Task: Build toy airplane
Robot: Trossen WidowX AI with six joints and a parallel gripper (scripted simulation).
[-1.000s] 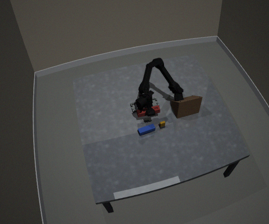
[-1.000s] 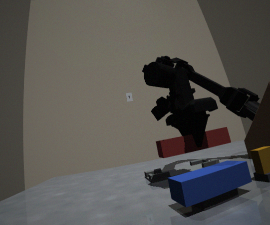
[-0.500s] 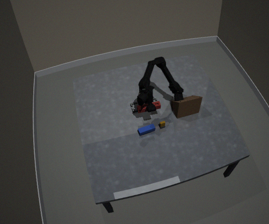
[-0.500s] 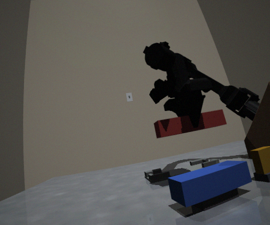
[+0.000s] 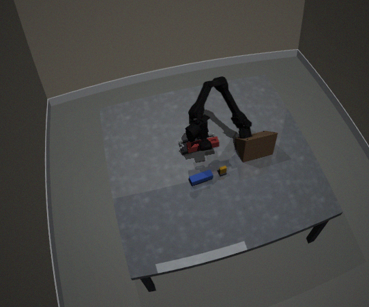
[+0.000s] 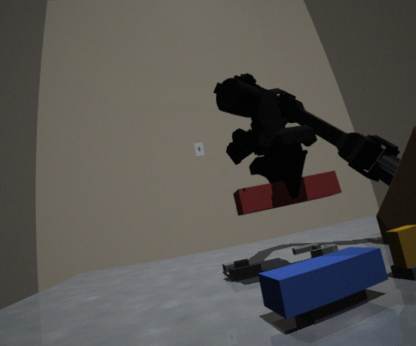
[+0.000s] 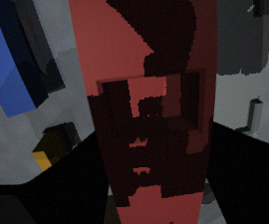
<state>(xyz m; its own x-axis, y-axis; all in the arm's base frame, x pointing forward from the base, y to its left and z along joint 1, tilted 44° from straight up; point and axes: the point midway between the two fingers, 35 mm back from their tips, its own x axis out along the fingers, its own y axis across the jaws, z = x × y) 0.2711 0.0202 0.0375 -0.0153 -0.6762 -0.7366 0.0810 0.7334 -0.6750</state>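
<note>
From the top view, the gripper (image 5: 199,145) sits over the red fuselage (image 5: 213,141), gripped crosswise near the middle of its length, probably so the bar hangs balanced. The grey cradle (image 5: 183,147) peeks out just beside the fuselage, on the side away from the brown box (image 5: 256,145). The blue wing (image 5: 200,177) and the yellow tail fin (image 5: 222,170) wait on the worktop (image 5: 218,218) nearer the camera than the fuselage, apart from each other.

The exterior view shows the fuselage (image 6: 287,191) lifted well off the worktop and slightly tilted, with the jaws closed on its long sides. The cradle (image 6: 254,266) lies below it, unfilled. Wing (image 6: 323,278) and tail fin (image 6: 406,244) each rest on a dark stand, which seems meant to keep their tabs off the surface.

In the wrist view the fuselage (image 7: 143,49) runs away from the camera, its two sockets facing up, so it is carried the right way round for later fitting. The wing (image 7: 9,61) appears left of it.
</note>
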